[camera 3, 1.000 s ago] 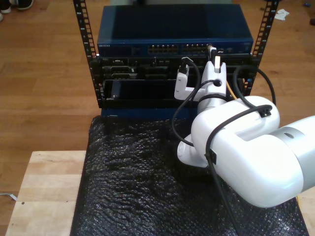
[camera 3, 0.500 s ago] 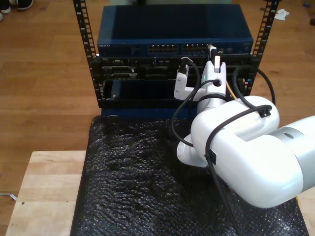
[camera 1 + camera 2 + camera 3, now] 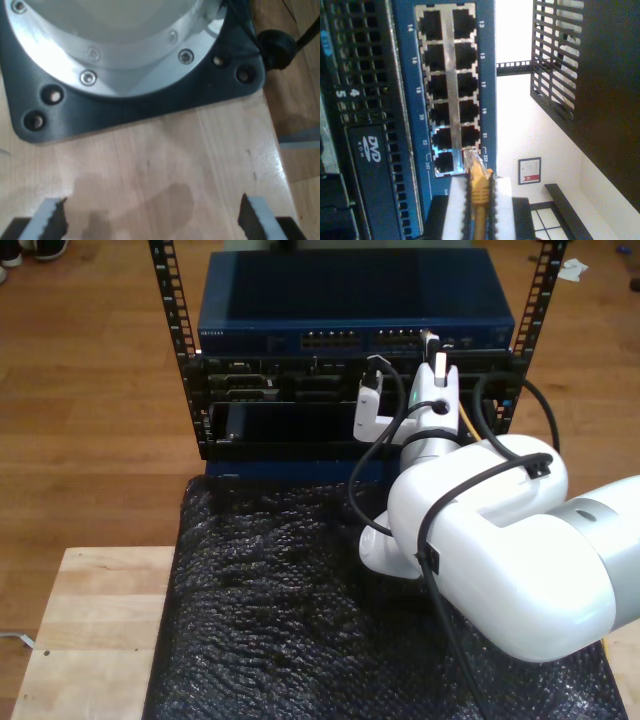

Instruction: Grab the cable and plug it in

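First wrist view: my first gripper hangs over bare wood, jaws spread, empty.

Second wrist view: my second gripper pinches the cable, plug just at the switch port. Keep it square, push straight.

Exterior view: arm reaches the switch.

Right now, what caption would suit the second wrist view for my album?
My second gripper holds the yellow cable, its clear plug at the blue switch, by a port.
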You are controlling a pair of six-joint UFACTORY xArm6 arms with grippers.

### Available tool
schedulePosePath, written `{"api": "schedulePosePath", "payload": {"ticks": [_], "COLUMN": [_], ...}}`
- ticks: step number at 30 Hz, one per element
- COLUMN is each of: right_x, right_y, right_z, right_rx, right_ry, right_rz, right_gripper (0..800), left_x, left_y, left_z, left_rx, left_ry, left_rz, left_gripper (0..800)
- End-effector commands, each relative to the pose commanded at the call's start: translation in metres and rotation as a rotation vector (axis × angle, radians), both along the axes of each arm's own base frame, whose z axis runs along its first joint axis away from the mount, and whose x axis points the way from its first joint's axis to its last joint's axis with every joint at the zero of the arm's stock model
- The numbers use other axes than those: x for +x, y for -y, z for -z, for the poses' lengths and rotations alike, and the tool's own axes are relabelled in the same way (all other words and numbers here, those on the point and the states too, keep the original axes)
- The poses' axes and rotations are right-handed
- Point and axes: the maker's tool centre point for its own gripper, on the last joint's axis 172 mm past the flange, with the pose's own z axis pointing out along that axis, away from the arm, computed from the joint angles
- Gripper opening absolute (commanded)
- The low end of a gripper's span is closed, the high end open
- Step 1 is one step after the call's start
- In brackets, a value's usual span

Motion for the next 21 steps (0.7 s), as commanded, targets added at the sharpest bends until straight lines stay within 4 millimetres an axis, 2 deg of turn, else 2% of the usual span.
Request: {"api": "schedulePosePath", "payload": {"ticks": [13, 21], "right_x": [0.0013, 0.0057], "right_y": [-0.0009, 0.0069], "right_z": [0.0001, -0.0068], "right_rx": [0.000, 0.007], "right_ry": [-0.003, 0.011], "right_rz": [-0.003, 0.009], "right_gripper": [0, 0], "left_x": [0.0000, 0.0002], "left_y": [0.0000, -0.0008], "left_z": [0.0000, -0.0003], "left_rx": [0.000, 0.002], "left_ry": [0.000, 0.000], "left_rz": [0.000, 0.000], "left_gripper": [800, 800]}}
